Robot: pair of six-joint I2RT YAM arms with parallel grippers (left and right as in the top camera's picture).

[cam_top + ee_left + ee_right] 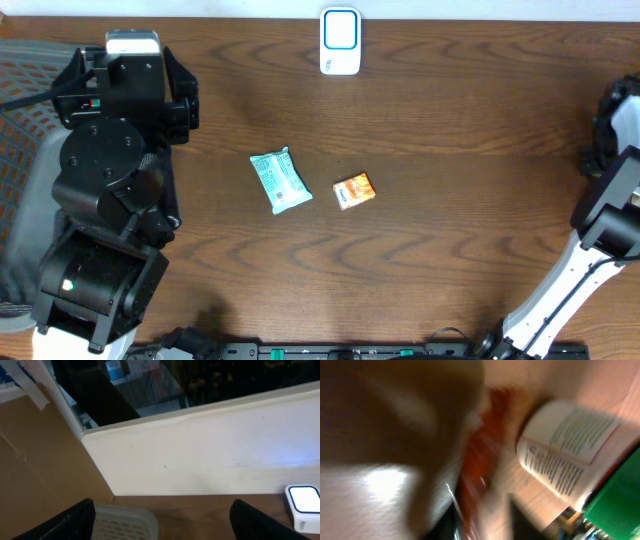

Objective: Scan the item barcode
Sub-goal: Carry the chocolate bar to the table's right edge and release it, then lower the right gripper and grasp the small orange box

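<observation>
Teal packet point(280, 181) beside orange box point(354, 190) on wooden table point(450, 120), white scanner point(340, 41) well apart.

The overhead camera looks straight down on the whole bench point(450, 150) from high above, with the far edge at the top. The left wrist camera sits high at the far left, facing the far wall point(200, 460). Both views share the white scanner point(341, 41) point(303, 507). The right wrist view is tilted, close and blurred.
</observation>
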